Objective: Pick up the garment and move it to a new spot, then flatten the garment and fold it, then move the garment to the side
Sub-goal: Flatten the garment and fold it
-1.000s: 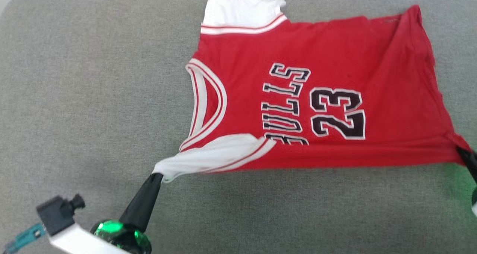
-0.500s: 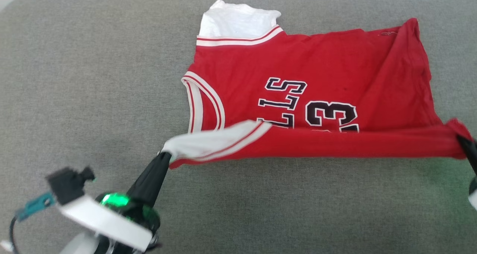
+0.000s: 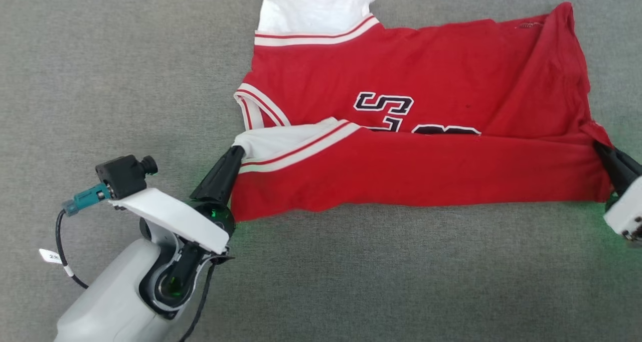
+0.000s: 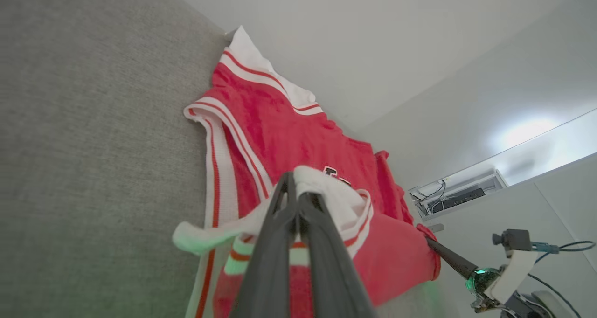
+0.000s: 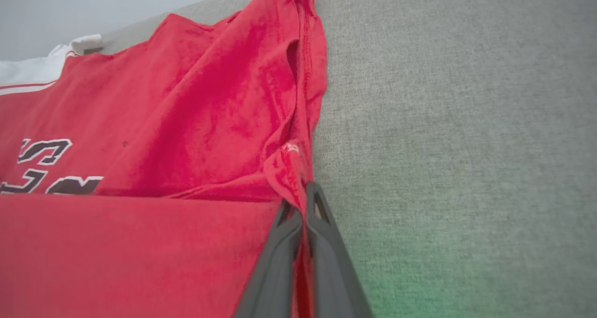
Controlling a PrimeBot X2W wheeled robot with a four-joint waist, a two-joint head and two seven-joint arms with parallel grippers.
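The red garment (image 3: 426, 76) lies on the grey cushion, its near long edge lifted and folded back over the lettering, plain red side (image 3: 416, 169) up. Part of the black lettering (image 3: 383, 104) still shows. My left gripper (image 3: 236, 151) is shut on the near white sleeve (image 3: 273, 141); in the left wrist view the gripper (image 4: 295, 187) pinches that sleeve (image 4: 336, 201). At the right edge my right gripper (image 3: 599, 149) is shut on the hem corner; the right wrist view shows the gripper (image 5: 301, 194) clamped on the red fabric (image 5: 140, 252).
The grey fabric cushion (image 3: 125, 56) spreads out on every side of the garment. The far white sleeve (image 3: 311, 8) reaches the top of the head view. A pale wall (image 4: 373, 38) rises beyond the cushion's far edge.
Both grippers have carried the garment's near edge away from me, folding it over the "23" and most of the lettering. The head camera has also shifted.
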